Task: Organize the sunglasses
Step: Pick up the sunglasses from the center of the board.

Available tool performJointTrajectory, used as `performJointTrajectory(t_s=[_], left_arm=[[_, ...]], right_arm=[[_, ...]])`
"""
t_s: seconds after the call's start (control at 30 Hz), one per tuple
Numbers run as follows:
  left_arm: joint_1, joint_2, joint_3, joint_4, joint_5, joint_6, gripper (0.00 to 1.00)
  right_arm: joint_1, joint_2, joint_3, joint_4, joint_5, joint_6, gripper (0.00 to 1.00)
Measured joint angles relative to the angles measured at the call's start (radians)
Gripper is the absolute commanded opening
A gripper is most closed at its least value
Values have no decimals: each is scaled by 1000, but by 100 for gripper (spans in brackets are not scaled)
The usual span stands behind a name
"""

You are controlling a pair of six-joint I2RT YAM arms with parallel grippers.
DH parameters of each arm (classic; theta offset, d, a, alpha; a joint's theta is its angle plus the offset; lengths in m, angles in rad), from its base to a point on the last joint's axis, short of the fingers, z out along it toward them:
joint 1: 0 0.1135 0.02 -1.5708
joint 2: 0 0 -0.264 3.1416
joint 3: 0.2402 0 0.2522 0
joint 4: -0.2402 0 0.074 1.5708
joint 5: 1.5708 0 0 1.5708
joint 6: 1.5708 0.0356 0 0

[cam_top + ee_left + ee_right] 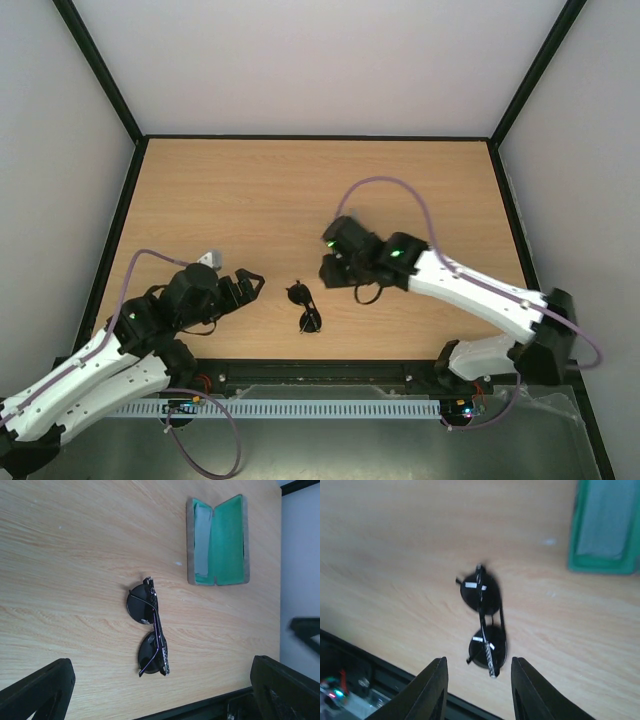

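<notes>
Counter (300, 190) was flat, pale wood-grain laminate. Left jaws stood spread wide and empty. Right jaws stood partly apart, nothing gripped. Case (217, 540) was rectangular, grey shell with smooth green lining. It lay opened flat, past the sunglasses (150, 630) as seen from the left jaws. Sunglasses had two round dark lenses and a thin dark wire frame. They lay on the counter between both sets of jaws, just ahead of the right jaws' gap, apart from both.
</notes>
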Motion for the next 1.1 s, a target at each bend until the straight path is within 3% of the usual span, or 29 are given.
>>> performJointTrajectory(t_s=[0.2, 0.43, 0.9, 1.1], left_arm=[[27, -3, 16, -18, 23, 17, 99], [32, -33, 19, -50, 30, 21, 99], [36, -71, 19, -98, 26, 20, 99], [36, -70, 19, -99, 26, 20, 99]], right_arm=[[194, 276, 53, -25, 56, 24, 32], [225, 460, 80, -13, 80, 32, 31], [225, 592, 94, 64, 76, 16, 31], [225, 621, 98, 67, 78, 12, 26]])
